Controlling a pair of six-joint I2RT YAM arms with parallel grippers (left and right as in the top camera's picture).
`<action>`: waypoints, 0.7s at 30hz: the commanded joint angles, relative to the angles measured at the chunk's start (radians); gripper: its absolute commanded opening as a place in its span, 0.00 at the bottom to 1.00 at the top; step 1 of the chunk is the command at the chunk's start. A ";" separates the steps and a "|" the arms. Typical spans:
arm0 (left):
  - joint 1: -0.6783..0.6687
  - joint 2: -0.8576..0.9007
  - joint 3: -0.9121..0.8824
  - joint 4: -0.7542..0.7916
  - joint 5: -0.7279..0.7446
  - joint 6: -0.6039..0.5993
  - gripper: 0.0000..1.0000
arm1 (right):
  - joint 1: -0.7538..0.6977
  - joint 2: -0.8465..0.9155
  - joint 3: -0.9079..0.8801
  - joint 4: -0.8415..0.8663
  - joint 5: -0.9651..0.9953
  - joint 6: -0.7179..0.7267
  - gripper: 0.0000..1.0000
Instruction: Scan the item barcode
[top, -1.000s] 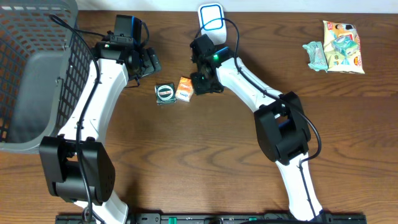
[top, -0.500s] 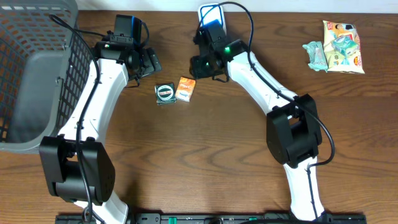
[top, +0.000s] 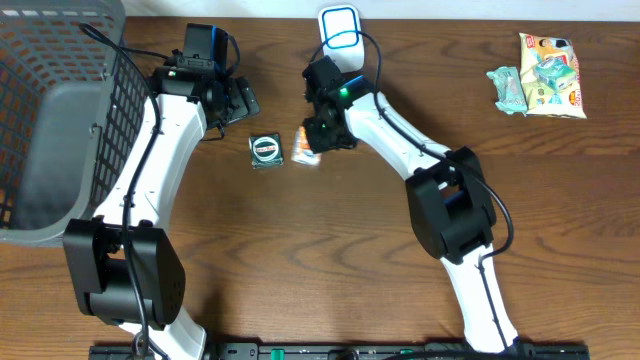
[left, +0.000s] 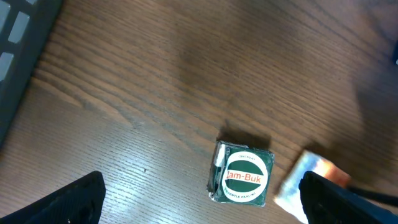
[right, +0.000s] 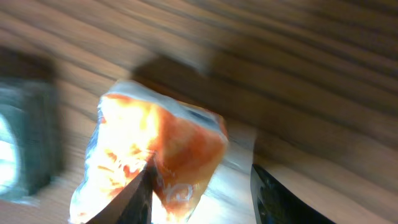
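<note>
Overhead, we're seeing the right gripper sitting directly over the orange packet, while the left gripper is gaping wide, empty and farther off. Left wrist: the packet is lying beside the green box, by the right-hand fingertip. Right wrist: it's lying slantwise, only partly between half-spread jaws, and we cannot tell whether they're gripping it.

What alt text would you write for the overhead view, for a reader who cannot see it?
On a wooden table, the right hand sits over an orange box beside a green tin, near a white scanner. The left hand is open and empty; a grey basket stands far left, snack packets far right.
</note>
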 joint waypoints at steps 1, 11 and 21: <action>0.000 0.005 0.008 -0.004 -0.009 -0.002 0.98 | -0.064 -0.012 -0.025 -0.123 0.394 0.000 0.43; 0.000 0.005 0.008 -0.004 -0.009 -0.002 0.98 | -0.072 -0.175 -0.026 -0.111 0.279 -0.141 0.52; 0.000 0.005 0.008 -0.004 -0.009 -0.002 0.98 | -0.050 -0.077 -0.029 -0.092 0.261 -0.065 0.50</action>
